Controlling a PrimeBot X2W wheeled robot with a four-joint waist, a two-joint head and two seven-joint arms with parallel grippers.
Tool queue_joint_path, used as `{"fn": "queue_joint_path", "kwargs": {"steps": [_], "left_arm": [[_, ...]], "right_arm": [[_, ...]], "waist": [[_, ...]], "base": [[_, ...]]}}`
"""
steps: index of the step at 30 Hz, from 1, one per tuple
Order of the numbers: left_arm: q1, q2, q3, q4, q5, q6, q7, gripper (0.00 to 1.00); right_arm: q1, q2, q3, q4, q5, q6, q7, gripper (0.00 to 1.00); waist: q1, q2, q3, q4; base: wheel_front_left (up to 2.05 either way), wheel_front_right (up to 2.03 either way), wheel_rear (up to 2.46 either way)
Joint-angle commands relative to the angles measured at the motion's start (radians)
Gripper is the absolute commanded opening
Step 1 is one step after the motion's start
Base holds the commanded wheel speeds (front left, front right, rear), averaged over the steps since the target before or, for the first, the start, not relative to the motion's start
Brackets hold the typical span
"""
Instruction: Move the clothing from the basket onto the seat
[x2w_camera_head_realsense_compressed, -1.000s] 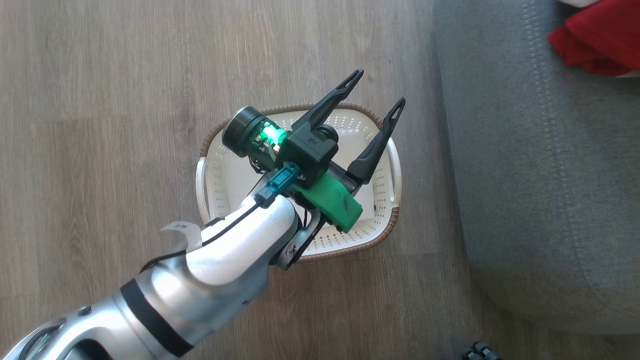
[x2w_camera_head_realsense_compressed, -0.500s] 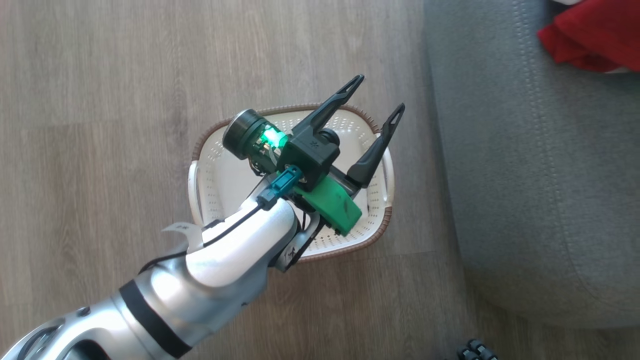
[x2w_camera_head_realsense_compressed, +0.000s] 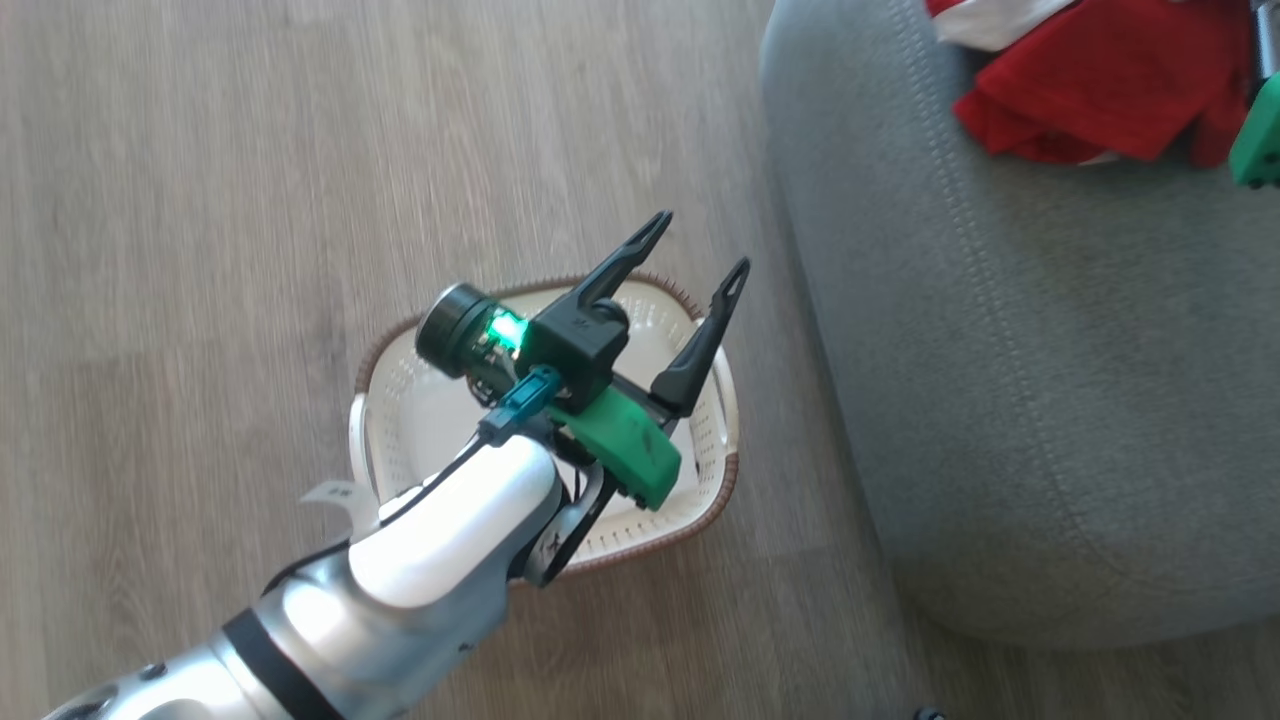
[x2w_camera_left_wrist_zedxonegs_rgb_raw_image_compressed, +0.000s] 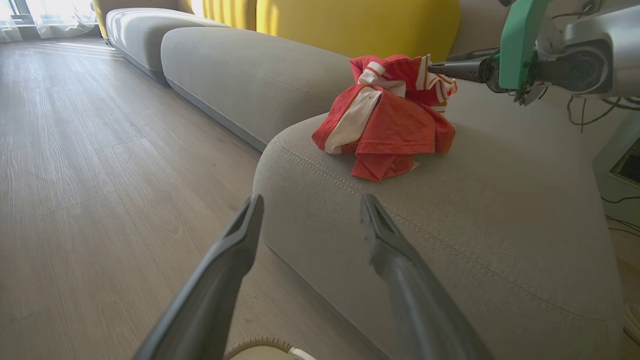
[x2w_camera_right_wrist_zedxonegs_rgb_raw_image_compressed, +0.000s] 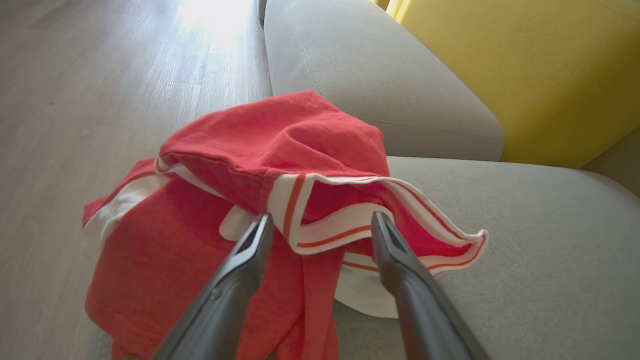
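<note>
The red clothing (x2w_camera_head_realsense_compressed: 1090, 80) with white trim lies bunched on the grey seat (x2w_camera_head_realsense_compressed: 1000, 350), and from the left wrist the clothing (x2w_camera_left_wrist_zedxonegs_rgb_raw_image_compressed: 390, 115) sits near the cushion's rounded corner. On the wood floor beside the seat stands the cream basket (x2w_camera_head_realsense_compressed: 400, 400) with nothing showing inside it. My left gripper (x2w_camera_head_realsense_compressed: 700, 242) hovers open over the basket's far rim, fingers aimed at the seat (x2w_camera_left_wrist_zedxonegs_rgb_raw_image_compressed: 475, 200). My right gripper (x2w_camera_right_wrist_zedxonegs_rgb_raw_image_compressed: 321, 217) is open right at the clothing (x2w_camera_right_wrist_zedxonegs_rgb_raw_image_compressed: 240, 150), its striped white trim lying between the fingers. A fingertip (x2w_camera_left_wrist_zedxonegs_rgb_raw_image_compressed: 440, 66) of it touches the heap.
A yellow back cushion (x2w_camera_right_wrist_zedxonegs_rgb_raw_image_compressed: 525, 60) rises behind the seat, and a second grey cushion (x2w_camera_left_wrist_zedxonegs_rgb_raw_image_compressed: 250, 70) continues the sofa further along. Wood floor (x2w_camera_head_realsense_compressed: 250, 200) stretches to the left of the basket. Loose cables (x2w_camera_left_wrist_zedxonegs_rgb_raw_image_compressed: 590, 115) hang by the right arm.
The head camera has turned, so the basket and seat sit lower and further left in the picture. More of the clothing and a green part of the right arm now show.
</note>
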Motion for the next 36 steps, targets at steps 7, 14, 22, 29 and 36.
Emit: {"fn": "queue_joint_path", "kwargs": {"steps": [7,14,22,29,36], "left_arm": [[0.058,0.038,0.074,-0.016,-0.049,0.027,-0.040,1.00],[0.161,0.074,0.138,0.002,-0.106,0.049,-0.066,1.00],[0.265,0.124,0.207,-0.003,-0.124,0.072,-0.080,1.00],[0.396,0.176,0.289,-0.052,-0.130,0.110,-0.082,1.00],[0.531,0.223,0.383,-0.143,-0.112,0.163,-0.082,1.00]], "right_arm": [[0.059,-0.004,0.131,-0.081,0.092,-0.001,-0.026,1.00],[0.130,-0.004,0.223,-0.172,0.202,-0.001,-0.032,1.00],[0.252,0.004,0.226,-0.281,0.274,-0.001,-0.036,1.00],[0.414,0.077,0.170,-0.445,0.252,-0.001,-0.036,1.00],[0.633,0.177,0.067,-0.689,0.190,-0.001,-0.037,1.00]], "waist": [[0.0000,0.0000,-0.126,-0.021],[0.0000,0.0000,-0.226,0.017],[0.0000,0.0000,-0.315,0.073],[0.0000,0.0000,-0.383,0.112],[0.0000,0.0000,-0.405,0.134]], "base": [[0.00,0.00,0.00],[0.00,0.00,0.00],[0.00,0.00,0.00],[0.00,0.00,0.00],[0.00,0.00,0.00]]}}
